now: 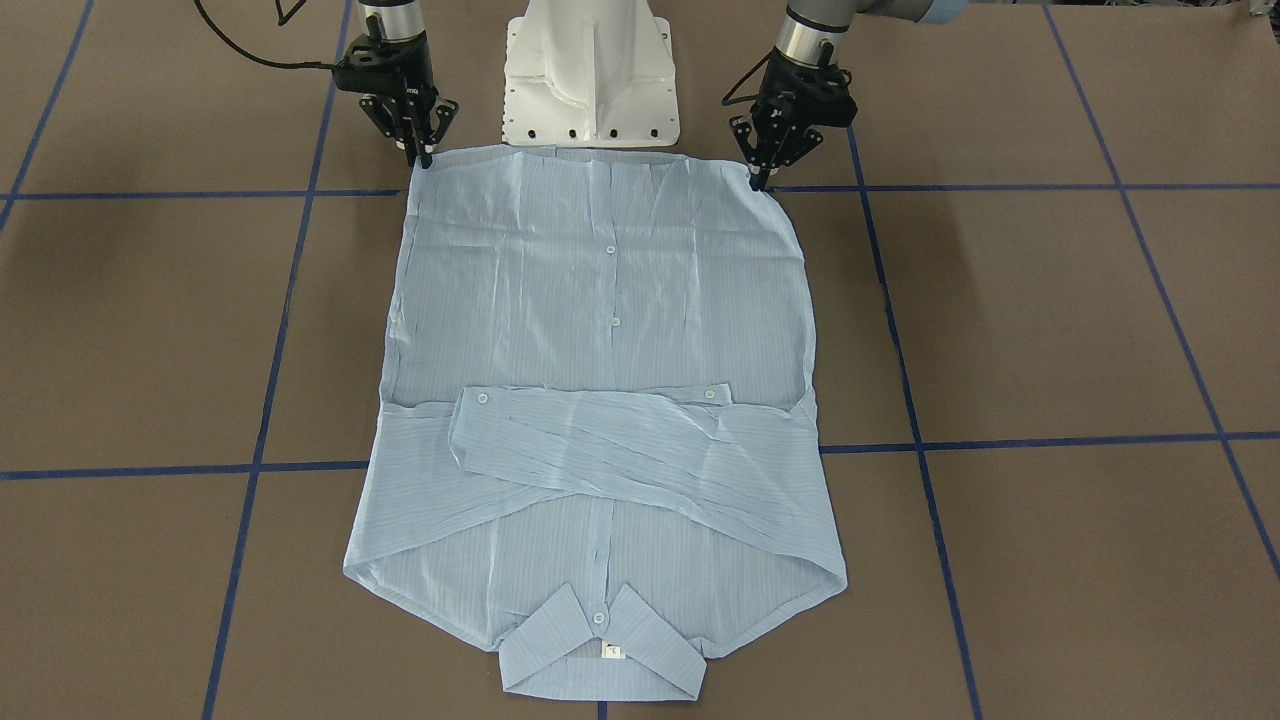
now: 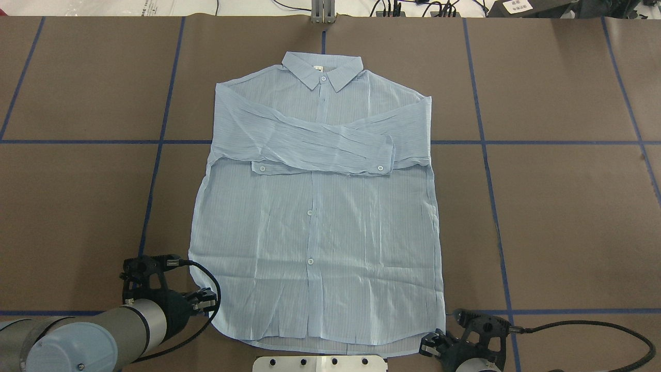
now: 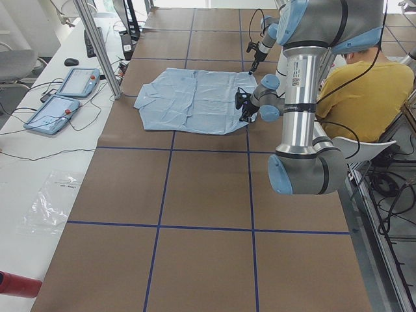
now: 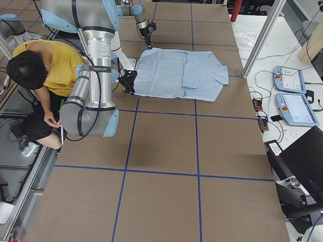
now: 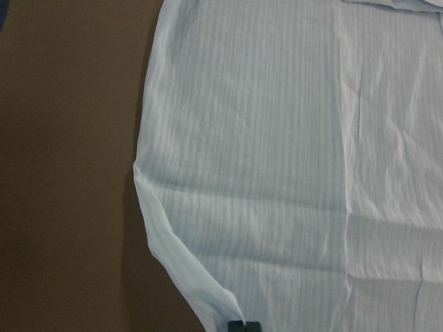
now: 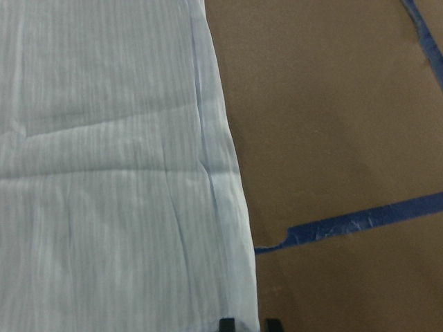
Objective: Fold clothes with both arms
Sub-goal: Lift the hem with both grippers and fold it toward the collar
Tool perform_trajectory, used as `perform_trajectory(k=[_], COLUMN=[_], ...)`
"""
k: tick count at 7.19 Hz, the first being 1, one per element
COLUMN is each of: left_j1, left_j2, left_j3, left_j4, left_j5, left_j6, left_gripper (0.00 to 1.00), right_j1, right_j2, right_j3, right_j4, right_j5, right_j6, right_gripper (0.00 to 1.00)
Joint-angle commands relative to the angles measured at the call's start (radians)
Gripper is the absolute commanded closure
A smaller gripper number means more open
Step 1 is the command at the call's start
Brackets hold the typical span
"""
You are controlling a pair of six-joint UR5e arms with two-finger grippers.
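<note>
The pale blue shirt (image 1: 600, 300) (image 2: 315, 217) lies flat and front up on the brown table, both sleeves crossed over the chest. Its collar (image 2: 323, 70) points away from the robot. My left gripper (image 1: 762, 180) (image 2: 205, 304) is at the hem's left corner. In the left wrist view its fingertips (image 5: 243, 325) meet, shut on the hem edge. My right gripper (image 1: 420, 155) (image 2: 429, 345) is at the opposite hem corner. Its fingertips (image 6: 227, 324) stand a little apart, with the shirt's side edge (image 6: 221, 207) running down between them.
The white pedestal base (image 1: 590, 70) stands just behind the hem. Blue tape lines (image 2: 542, 141) cross the table. A person in a yellow top (image 4: 45, 65) sits behind the robot. Two tablets (image 3: 65, 91) and a plastic bag (image 3: 49, 205) lie on the white side table.
</note>
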Motion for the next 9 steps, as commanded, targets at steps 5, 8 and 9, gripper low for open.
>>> perform_trajectory(k=[5,8,9], left_j1=[0.007,-0.032,-0.111], left_j2=[0.022,0.001,-0.058], left_j3=[-0.232,-0.609,-0.604], left_j4=[0.052,0.366,0.417], left_j5=[-0.111,-0.35,-0.425], left_j6=[0.044,0.049,0.055], left_gripper=[1.0,1.0,1.0], right_j1=[0.045,0.098,0.14], right_j2=[0.006,0.134,0.197], right_j3=[0.463,0.609,0.607], right_j4=[-0.496,-0.704,-0.757], right_j5=[0.148,0.293,0.305], right_j6=[-0.005,-0.006,-0.015], right_gripper=[1.0,1.0,1.0])
